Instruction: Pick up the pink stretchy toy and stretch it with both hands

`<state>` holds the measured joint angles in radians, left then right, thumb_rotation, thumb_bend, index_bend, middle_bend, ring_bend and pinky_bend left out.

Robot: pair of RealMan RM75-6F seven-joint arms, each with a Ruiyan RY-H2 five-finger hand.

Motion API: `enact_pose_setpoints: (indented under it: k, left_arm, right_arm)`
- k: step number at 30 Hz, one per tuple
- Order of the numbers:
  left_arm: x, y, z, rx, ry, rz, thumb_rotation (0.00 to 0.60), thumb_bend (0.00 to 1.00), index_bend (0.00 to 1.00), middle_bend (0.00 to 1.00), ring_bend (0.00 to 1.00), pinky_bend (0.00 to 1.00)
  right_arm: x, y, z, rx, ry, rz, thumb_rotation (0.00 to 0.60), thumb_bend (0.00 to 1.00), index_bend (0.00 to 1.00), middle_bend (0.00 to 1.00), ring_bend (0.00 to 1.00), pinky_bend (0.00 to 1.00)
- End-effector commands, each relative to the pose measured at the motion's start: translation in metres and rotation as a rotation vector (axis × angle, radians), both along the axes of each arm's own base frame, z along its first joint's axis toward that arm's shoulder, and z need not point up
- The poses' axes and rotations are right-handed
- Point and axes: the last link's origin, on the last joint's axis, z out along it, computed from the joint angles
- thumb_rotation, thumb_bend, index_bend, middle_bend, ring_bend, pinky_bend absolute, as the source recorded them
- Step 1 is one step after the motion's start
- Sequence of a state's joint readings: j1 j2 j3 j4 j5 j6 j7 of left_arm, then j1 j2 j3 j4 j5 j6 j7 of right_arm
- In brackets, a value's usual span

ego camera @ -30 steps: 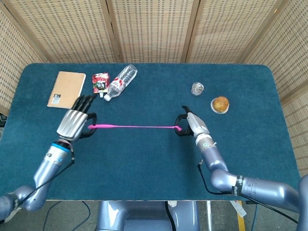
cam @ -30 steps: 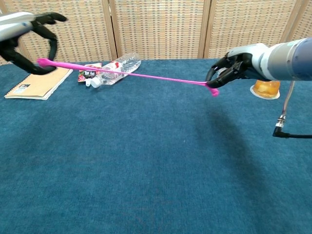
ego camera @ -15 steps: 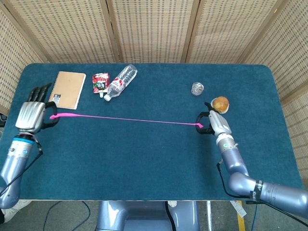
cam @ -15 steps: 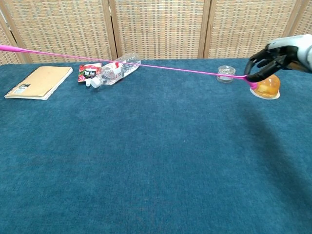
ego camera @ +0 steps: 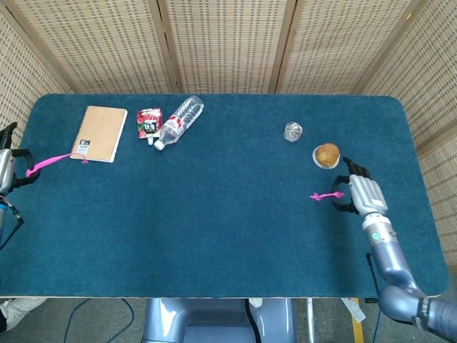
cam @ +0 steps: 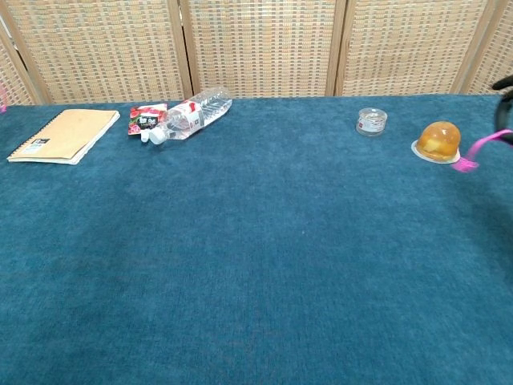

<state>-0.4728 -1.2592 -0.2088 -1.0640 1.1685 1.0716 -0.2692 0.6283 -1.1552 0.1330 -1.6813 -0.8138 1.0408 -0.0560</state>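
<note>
The pink stretchy toy shows as two separate short pieces, with no strand visible between them. One piece trails from my left hand at the table's far left edge, and its free end is in the air above the table. The other piece sticks out leftward from my right hand, which grips it near the right side of the table. In the chest view only the dark edge of my right hand shows, with its pink piece hanging beside the orange cake.
A tan notebook, a red snack packet and a lying plastic bottle sit at the back left. A small glass jar and an orange cake on a white dish stand at the back right, close to my right hand.
Both hands moved further apart toward the table's sides. The long taut pink strand between them is gone; only a short slack piece remains at each hand.
</note>
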Motion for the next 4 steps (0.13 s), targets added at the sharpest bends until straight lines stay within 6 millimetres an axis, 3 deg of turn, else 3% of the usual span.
enact_pose_setpoints:
  k: [1, 4]
  left_arm:
    - [-0.0159, -0.0038, 0.0023, 0.009, -0.03, 0.02, 0.6, 0.57, 0.87, 0.0, 0.0, 0.0]
    - [-0.0201, -0.006, 0.0031, 0.01, -0.039, 0.011, 0.6, 0.57, 0.87, 0.0, 0.0, 0.0]
  right_arm:
    - [-0.0231, 0.0178, 0.0163, -0.019, 0.022, -0.01, 0.6, 0.58, 0.72, 0.06, 0.0, 0.0]
    - [-0.0292, 0.0256, 0.0201, -0.013, 0.011, -0.006, 0.6, 0.58, 0.72, 0.06, 0.0, 0.0]
